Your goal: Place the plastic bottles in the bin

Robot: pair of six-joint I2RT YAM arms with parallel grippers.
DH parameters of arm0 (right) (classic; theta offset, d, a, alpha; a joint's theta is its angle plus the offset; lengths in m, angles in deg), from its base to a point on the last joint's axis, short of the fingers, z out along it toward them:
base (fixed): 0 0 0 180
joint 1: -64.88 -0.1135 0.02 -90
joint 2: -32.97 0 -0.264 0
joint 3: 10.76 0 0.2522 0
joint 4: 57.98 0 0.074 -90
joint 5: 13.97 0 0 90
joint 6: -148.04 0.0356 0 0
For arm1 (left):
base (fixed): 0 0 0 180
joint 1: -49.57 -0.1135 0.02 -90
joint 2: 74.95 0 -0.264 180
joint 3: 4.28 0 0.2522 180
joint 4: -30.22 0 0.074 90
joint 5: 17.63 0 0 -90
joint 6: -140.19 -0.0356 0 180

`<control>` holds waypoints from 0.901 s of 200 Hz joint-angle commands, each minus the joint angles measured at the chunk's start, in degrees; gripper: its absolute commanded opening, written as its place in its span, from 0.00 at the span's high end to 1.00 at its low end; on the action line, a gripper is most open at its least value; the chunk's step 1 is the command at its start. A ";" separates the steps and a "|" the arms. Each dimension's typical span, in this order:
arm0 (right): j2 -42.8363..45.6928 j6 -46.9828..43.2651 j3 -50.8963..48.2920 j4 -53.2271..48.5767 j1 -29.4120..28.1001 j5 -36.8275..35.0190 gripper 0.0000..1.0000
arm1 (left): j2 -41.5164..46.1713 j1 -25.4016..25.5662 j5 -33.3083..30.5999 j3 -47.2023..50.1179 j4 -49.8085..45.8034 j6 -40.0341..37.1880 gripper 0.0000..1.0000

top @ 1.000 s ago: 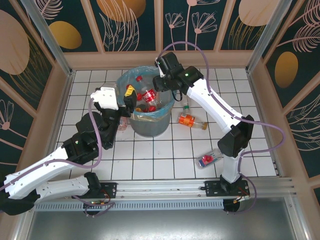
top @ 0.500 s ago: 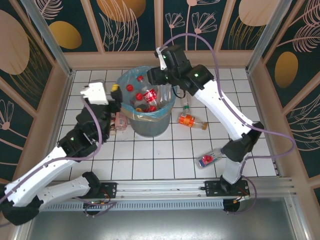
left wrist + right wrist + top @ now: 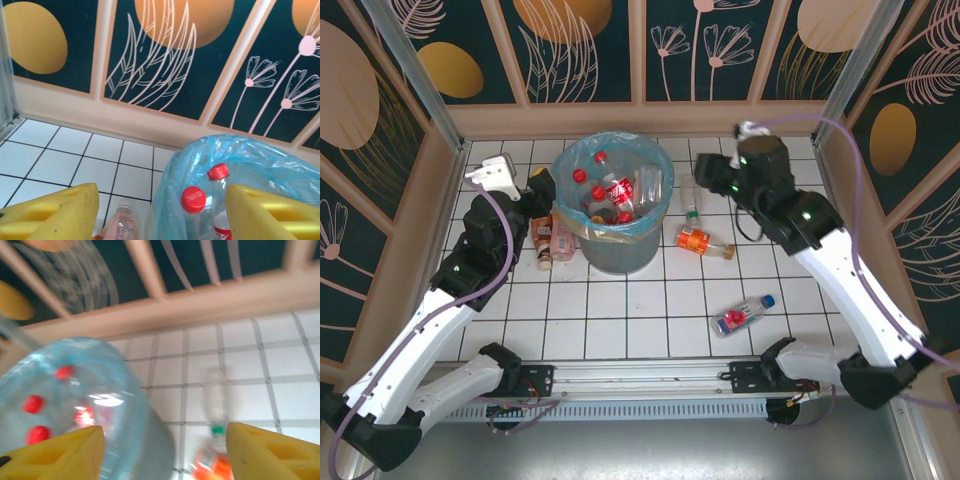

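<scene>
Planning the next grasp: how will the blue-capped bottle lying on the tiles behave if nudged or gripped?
The blue-capped bottle lies on its side on smooth tiles, so a nudge would probably roll it. It is small, clear plastic, so likely light, and its wall may dent under a squeeze.

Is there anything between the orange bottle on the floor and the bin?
Nothing visible. The orange bottle lies right of the bin, bare tiles between them; the clear green-capped bottle lies farther back, off that line.

Both arms extended forward, left hand (image 3: 542, 188) fingers apart and empty, right hand (image 3: 704, 170) likewise.
</scene>
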 commanded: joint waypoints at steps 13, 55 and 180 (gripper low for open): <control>11.61 17.11 -15.66 -9.37 7.57 0.71 0.22 | -3.05 1.61 6.59 -5.08 2.47 -6.07 0.35; 17.30 24.77 -30.28 -10.96 20.60 11.19 0.20 | -14.15 19.28 -2.24 -14.05 3.53 -21.49 0.33; 20.09 24.84 -56.16 0.26 42.93 32.78 0.21 | -24.38 36.30 7.12 -15.54 10.53 -27.55 0.30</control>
